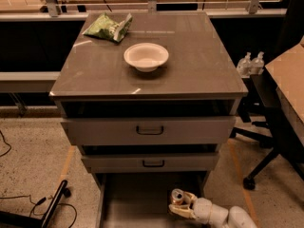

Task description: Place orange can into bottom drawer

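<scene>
The orange can, orange-brown with a silver top, stands upright over the right part of the bottom drawer, a flat grey tray pulled out at the foot of the cabinet. My gripper, cream-coloured, reaches in from the lower right on a white arm and is shut on the can's lower body. Whether the can touches the tray floor cannot be told.
Two upper drawers with black handles stand slightly open above the tray. On the cabinet top sit a white bowl and a green chip bag. An office chair base and two bottles are to the right; cables lie at lower left.
</scene>
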You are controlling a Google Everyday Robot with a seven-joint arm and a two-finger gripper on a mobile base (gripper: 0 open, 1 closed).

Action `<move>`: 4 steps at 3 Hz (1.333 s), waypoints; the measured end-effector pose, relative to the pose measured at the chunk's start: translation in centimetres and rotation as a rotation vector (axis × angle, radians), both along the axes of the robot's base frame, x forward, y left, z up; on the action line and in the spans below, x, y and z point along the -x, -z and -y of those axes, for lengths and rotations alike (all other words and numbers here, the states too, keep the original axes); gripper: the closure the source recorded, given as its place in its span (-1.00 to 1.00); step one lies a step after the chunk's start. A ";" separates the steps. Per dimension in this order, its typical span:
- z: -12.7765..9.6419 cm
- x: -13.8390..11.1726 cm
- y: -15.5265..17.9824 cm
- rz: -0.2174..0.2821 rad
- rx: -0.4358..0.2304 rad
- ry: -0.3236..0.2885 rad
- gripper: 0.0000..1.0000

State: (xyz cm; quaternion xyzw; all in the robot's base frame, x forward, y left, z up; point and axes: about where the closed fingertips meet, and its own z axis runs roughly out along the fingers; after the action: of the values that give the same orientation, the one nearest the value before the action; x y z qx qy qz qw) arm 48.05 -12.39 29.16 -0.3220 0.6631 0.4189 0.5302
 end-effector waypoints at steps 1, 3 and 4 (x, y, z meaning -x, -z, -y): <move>-0.6 -1.8 2.9 0.016 -0.013 -0.012 1.00; -1.0 -3.2 5.7 0.030 0.032 -0.048 1.00; -1.7 -3.5 6.7 0.037 0.052 -0.066 1.00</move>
State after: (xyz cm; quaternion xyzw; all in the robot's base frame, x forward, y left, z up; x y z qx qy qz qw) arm 51.54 -10.74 22.48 -0.3652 0.6527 0.4127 0.5198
